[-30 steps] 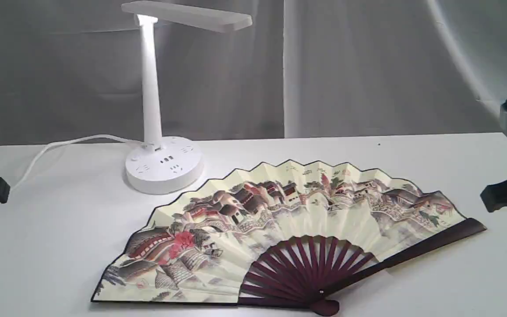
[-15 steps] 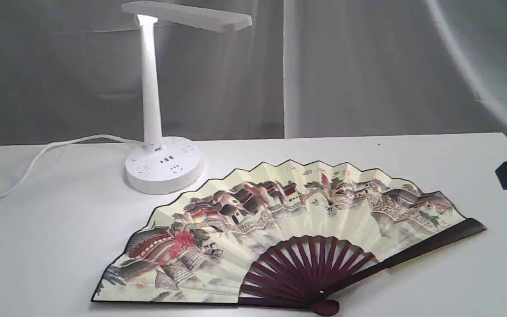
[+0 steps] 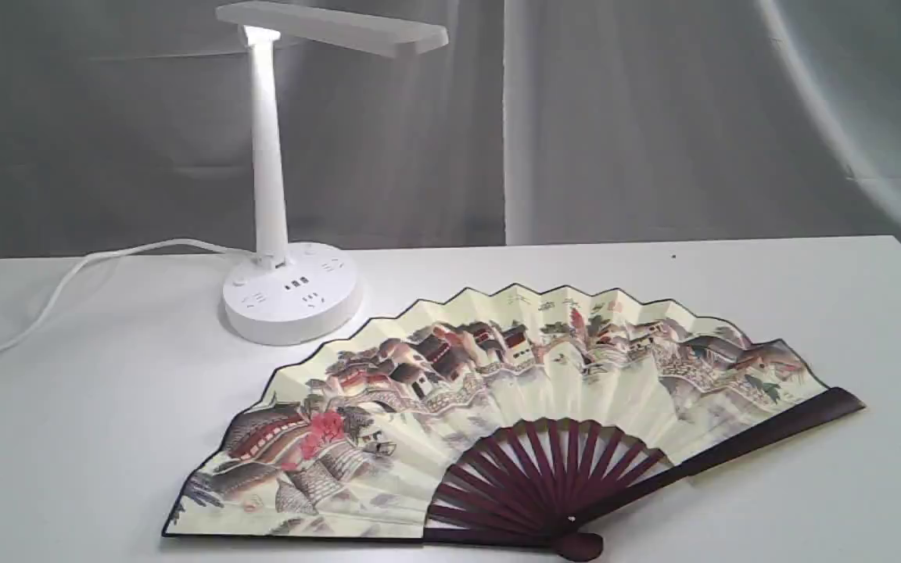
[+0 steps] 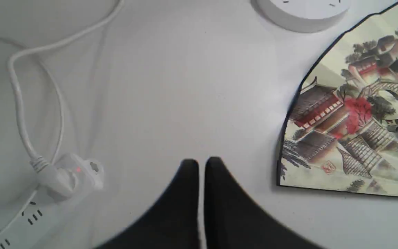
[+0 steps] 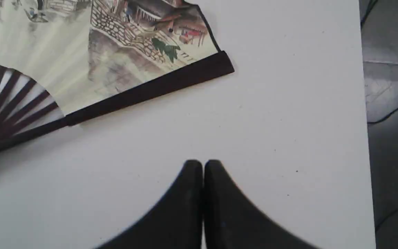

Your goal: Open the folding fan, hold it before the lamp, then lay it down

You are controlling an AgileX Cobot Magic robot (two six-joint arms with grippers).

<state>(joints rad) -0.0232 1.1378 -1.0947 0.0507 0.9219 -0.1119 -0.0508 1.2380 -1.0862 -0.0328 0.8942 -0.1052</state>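
Observation:
The folding fan (image 3: pixel 497 407) lies spread open and flat on the white table, painted leaf up, maroon ribs toward the front edge. The white lamp (image 3: pixel 271 156) stands behind its left half, base (image 3: pixel 292 293) close to the leaf's edge. Only a black sliver of my right gripper shows in the exterior view, at the right edge. In the left wrist view my left gripper (image 4: pixel 199 164) hovers shut and empty over bare table, apart from the fan's left end (image 4: pixel 351 114). In the right wrist view my right gripper (image 5: pixel 202 166) is shut and empty, clear of the fan's dark outer rib (image 5: pixel 157 86).
The lamp's white cord (image 3: pixel 67 281) runs off to the left and ends at a plug in a white power strip (image 4: pixel 60 180). The table's right edge (image 5: pixel 361 103) drops to a grey floor. A grey curtain hangs behind.
Both black arms have pulled back in the exterior view, the left out of sight off the left side and the right almost off the right side. The fan and lamp have not moved.

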